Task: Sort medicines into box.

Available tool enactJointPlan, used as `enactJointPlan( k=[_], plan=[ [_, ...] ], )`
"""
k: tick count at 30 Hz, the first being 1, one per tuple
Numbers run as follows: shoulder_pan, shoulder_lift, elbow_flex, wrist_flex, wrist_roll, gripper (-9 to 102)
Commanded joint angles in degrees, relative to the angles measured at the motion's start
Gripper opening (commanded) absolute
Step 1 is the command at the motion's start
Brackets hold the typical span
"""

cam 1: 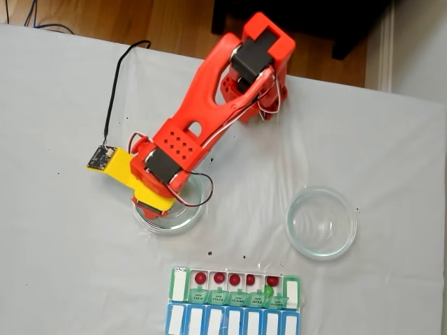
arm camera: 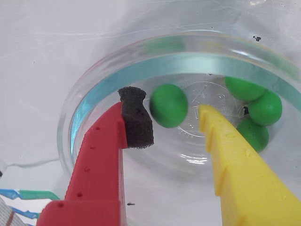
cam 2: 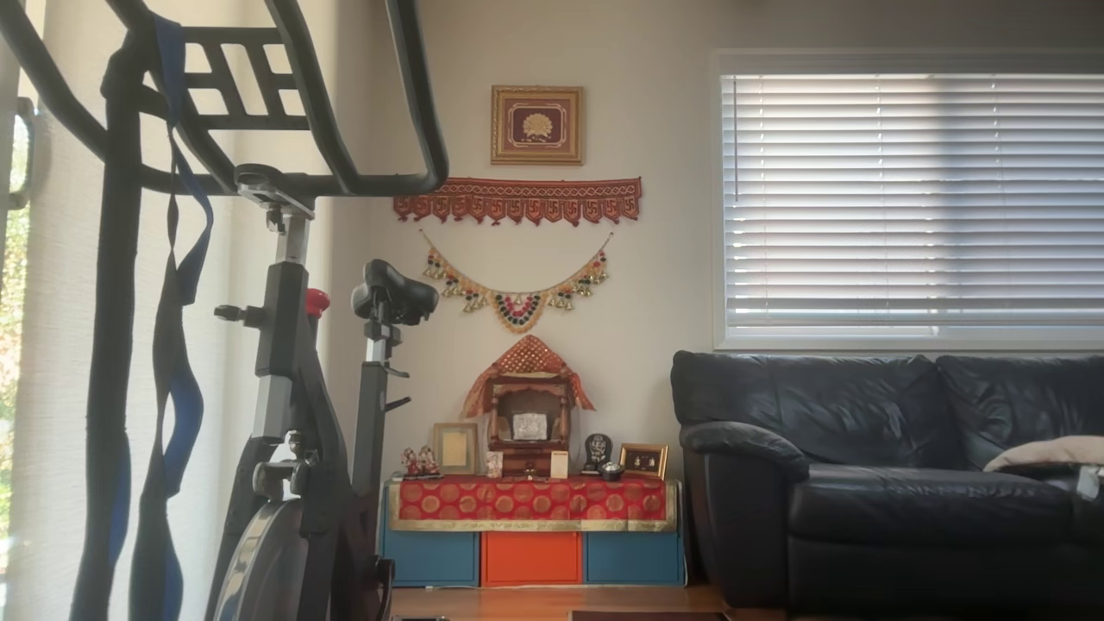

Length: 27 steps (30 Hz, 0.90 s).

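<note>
The pincer (arm camera: pixel 174 120) stands wide inside the glass dish (arm camera: pixel 94 89), its foam-padded red finger (arm camera: pixel 134 125) and yellow finger (arm camera: pixel 211 127) flanking one green ball (arm camera: pixel 168 105), nothing gripped.

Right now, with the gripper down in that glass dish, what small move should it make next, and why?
Probably close the gripper on the single green ball. In the wrist view the fingers stand open inside the glass dish with that ball between the foam pad and the yellow finger, apart from the other green balls, so closing should catch it alone.
</note>
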<state>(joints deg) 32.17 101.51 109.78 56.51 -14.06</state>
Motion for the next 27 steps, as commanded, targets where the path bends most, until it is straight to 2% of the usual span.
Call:
enactJointPlan(
  k=[1, 27],
  plan=[
    [0.44, 0.79, -1.93, -0.97, 0.53, 19],
    [0.79, -1.85, -1.41, -2.2, 0.0, 19]
  ],
)
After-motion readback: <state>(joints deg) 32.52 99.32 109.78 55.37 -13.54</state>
